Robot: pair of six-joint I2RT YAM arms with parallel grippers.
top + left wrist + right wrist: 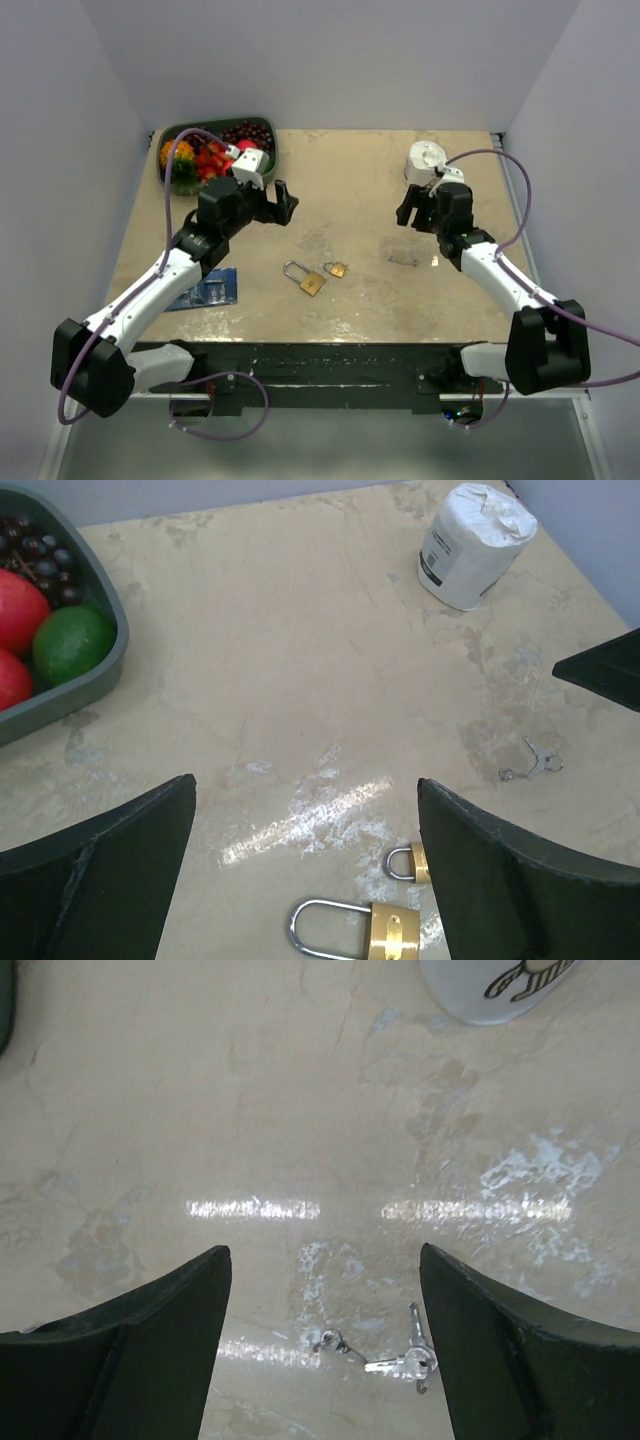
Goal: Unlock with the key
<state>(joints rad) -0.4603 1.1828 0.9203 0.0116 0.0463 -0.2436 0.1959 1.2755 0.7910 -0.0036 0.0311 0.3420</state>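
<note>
1. Far left corner: dark tray [95, 680] holding fruit; a blue packet [205, 290] lies flat towards the near left edge
2. Left jaws: spread wide, holding nothing, above the tabletop [340, 190] just right of the tray
3. Centre: large brass padlock [306, 281] and small brass padlock [336, 269], lying flat just beside each other
4. Key [400, 1362]: flat on the tabletop, right of the padlocks and apart from them, touched by nothing
5. Right jaws: spread wide, empty, above the tabletop just beyond the key
6. Far right: white container [428, 158], behind the right jaws
</note>
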